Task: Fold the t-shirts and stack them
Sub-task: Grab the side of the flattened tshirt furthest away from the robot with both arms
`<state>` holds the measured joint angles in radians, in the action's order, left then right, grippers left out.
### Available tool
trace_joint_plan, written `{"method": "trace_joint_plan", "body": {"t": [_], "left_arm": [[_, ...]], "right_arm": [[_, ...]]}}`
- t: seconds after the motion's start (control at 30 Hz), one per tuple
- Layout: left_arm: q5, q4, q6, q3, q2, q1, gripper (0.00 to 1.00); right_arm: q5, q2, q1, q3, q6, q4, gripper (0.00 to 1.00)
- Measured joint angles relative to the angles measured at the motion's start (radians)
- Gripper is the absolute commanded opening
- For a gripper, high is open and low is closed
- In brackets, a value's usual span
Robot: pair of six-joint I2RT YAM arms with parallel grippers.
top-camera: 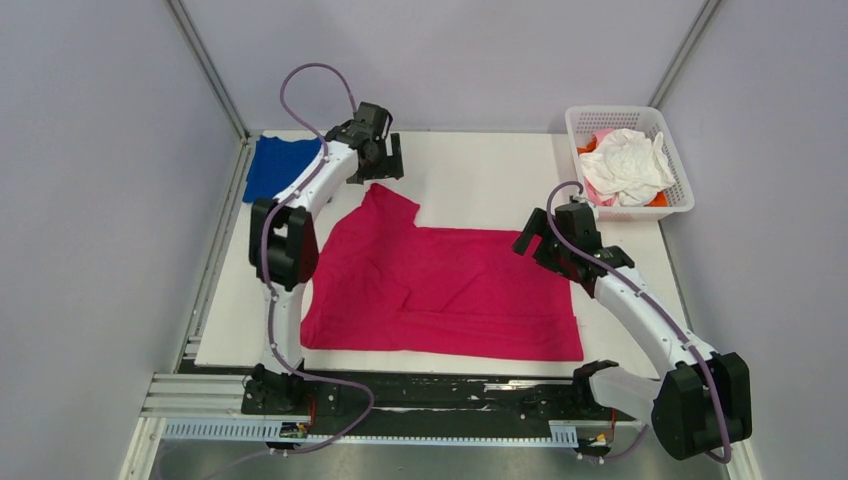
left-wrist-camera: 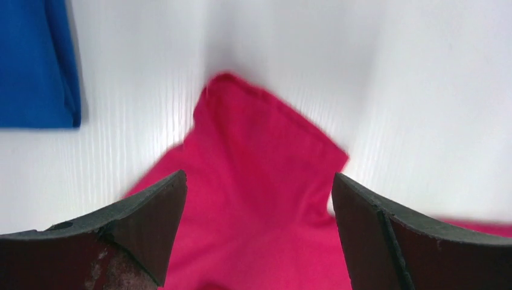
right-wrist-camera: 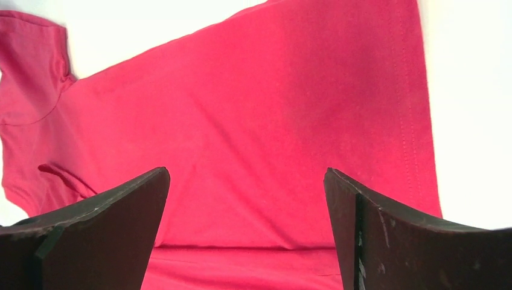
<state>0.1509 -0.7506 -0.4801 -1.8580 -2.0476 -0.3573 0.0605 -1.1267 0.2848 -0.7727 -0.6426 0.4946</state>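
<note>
Hovering with jaws wide, left gripper (left-wrist-camera: 259,181) sits over the magenta shirt (top-camera: 440,290) sleeve at 11 o'clock. Right gripper (right-wrist-camera: 247,175), equally wide, is over the shirt's hem side at 3 o'clock. Neither holds cloth. Magenta shirt lies spread mid-counter (top-camera: 480,180), lightly wrinkled. Blue shirt (top-camera: 278,165) lies at the 10 o'clock corner. Basket (top-camera: 683,205) at 2 o'clock holds a crumpled white shirt (top-camera: 625,165) over pink and orange cloth.

A white tabletop (top-camera: 480,170) is covered across its middle by a magenta-pink t-shirt (top-camera: 450,290), spread out flat. A royal blue t-shirt (top-camera: 275,165) is laid at the far left corner, and a lattice basket (top-camera: 640,212) is set at the far right.
</note>
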Motion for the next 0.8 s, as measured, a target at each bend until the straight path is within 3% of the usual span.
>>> {"method": "trace_joint_plan", "body": {"t": [0.13,0.27,0.43,0.8], "left_arm": [[0.008,-0.054,0.023,-0.251,-0.233,0.013,0.92],[0.026,-0.103,0.039,-0.397,-0.388,0.014,0.88],[0.032,-0.131,0.057,-0.423,-0.465,0.012,0.79],[0.035,-0.124,0.086,-0.440,-0.479,0.000,0.75]], "right_arm": [[0.021,0.000,-0.007,0.011,0.013,-0.011,1.00],[0.032,0.000,-0.014,0.037,0.020,-0.021,1.00],[0.039,-0.009,-0.020,0.048,0.026,-0.024,1.00],[0.039,-0.052,-0.025,0.054,0.037,-0.038,1.00]]}}
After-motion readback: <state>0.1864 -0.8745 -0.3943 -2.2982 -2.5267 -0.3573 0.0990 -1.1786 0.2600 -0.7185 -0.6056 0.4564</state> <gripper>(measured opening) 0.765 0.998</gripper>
